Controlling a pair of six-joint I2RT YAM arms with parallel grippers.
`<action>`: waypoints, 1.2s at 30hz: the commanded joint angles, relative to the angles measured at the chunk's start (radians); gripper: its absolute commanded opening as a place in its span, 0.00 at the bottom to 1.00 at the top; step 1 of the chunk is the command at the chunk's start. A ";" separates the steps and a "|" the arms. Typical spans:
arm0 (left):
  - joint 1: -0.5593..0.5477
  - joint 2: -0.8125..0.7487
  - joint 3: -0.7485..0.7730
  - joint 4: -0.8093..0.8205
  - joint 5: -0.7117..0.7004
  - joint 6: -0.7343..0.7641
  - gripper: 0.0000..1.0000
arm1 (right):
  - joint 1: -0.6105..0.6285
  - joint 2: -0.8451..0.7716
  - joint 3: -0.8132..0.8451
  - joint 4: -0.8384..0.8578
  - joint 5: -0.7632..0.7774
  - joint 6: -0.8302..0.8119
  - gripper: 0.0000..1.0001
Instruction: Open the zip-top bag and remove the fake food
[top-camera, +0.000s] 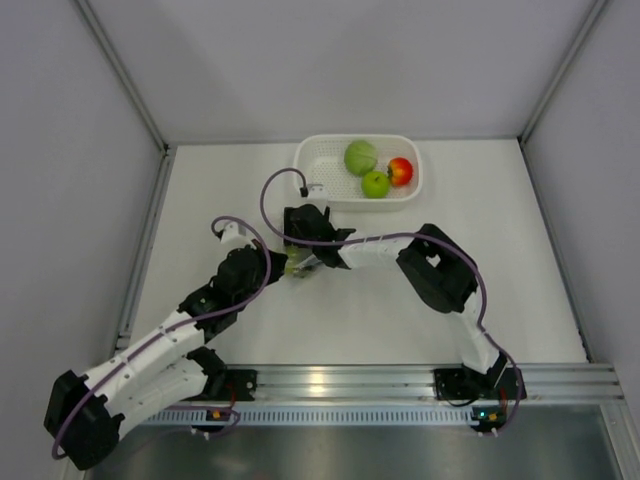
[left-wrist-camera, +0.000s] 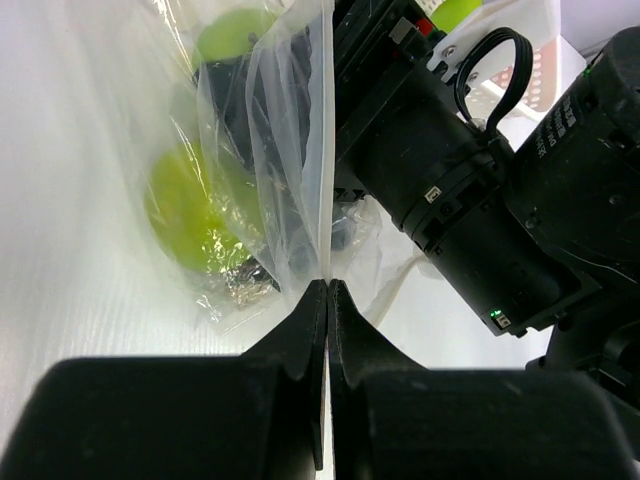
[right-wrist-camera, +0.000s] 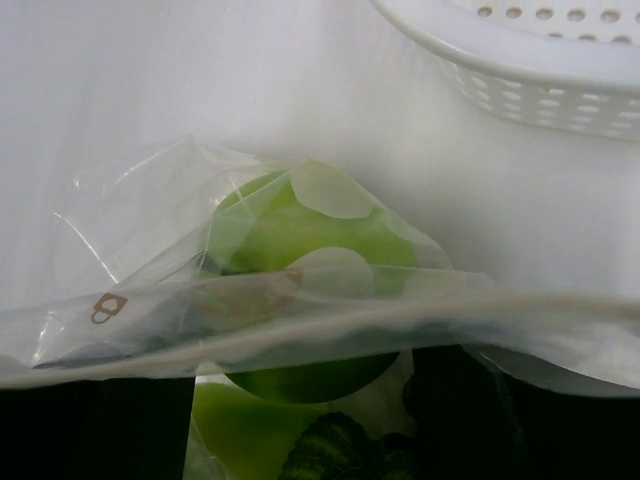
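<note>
The zip-top bag (top-camera: 297, 263), clear crinkly plastic printed with white dots, lies on the white table (top-camera: 220, 200) near its middle, between the two hands and just in front of a white perforated basket (top-camera: 312, 150). Fake food (right-wrist-camera: 300, 240) shows through the film: a bright green round fruit pressed against the plastic, with another green fruit (left-wrist-camera: 190, 215) beside it. Something dark sits lower in the bag, too blurred to name. The left hand (left-wrist-camera: 327, 288) comes in from the left, its two fingers pressed together with a thin sheet of the bag's film pinched between the tips and rising straight up from them. The right hand (right-wrist-camera: 302, 385) meets the bag from the opposite side, almost touching the left. Its fingers (right-wrist-camera: 100, 430) are spread wide, with the green fruit in the gap between them and the bag's zip strip stretched across in front of both. I cannot tell whether these fingers are touching the plastic. In the basket, well apart from the bag, lie a pale green ball (top-camera: 361, 157), a green apple (top-camera: 376, 184) and a red-yellow apple (top-camera: 401, 171).
</note>
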 joint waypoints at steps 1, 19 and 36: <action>-0.013 -0.034 0.001 0.006 0.051 0.013 0.00 | -0.054 0.028 0.009 0.030 0.038 -0.061 0.59; -0.013 -0.001 0.119 -0.029 -0.067 0.082 0.00 | 0.032 -0.250 -0.332 0.255 -0.151 -0.251 0.36; -0.007 0.002 0.114 -0.017 -0.035 0.105 0.00 | 0.075 -0.497 -0.432 0.096 -0.318 -0.249 0.37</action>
